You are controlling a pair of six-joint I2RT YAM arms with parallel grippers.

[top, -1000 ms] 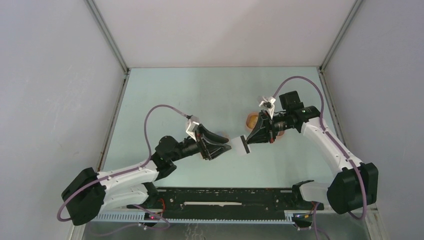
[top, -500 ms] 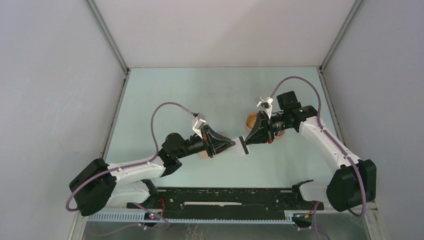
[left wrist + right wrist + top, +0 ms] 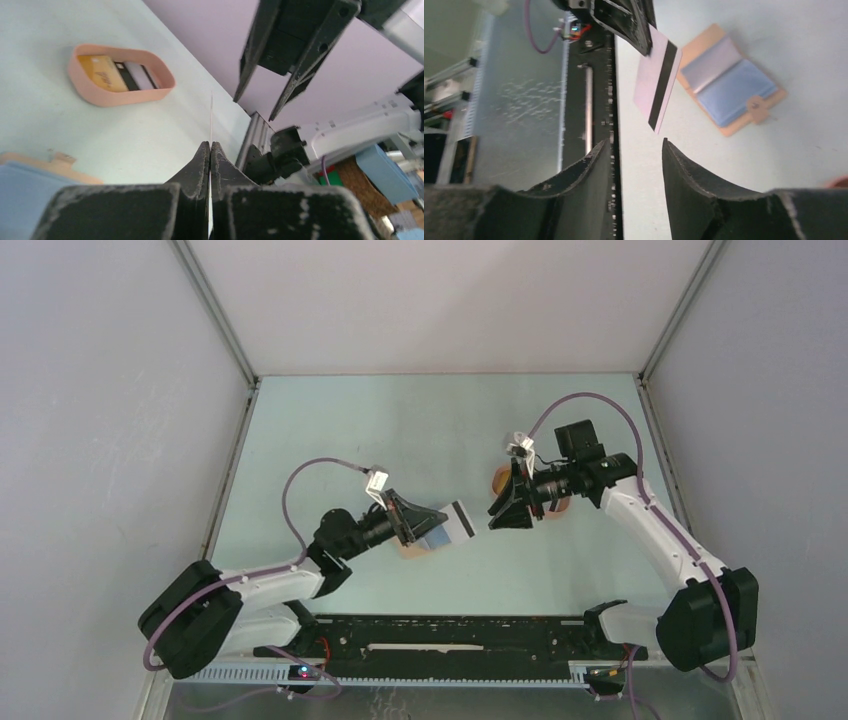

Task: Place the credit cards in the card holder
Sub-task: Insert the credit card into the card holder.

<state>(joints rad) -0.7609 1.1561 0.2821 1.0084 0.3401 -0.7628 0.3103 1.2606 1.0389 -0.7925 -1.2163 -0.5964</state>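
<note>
Across pale green table, open card holder, pink tray, grey walls

The pale green table bore the open card holder mid-frame in the top view and a pink tray right of centre.

Counting three credit cards: one striped card, one yellowish card, one black-and-white card. Counting one card holder, one pink oval tray, one table. Counting two claws: left claw, right claw.
</note>
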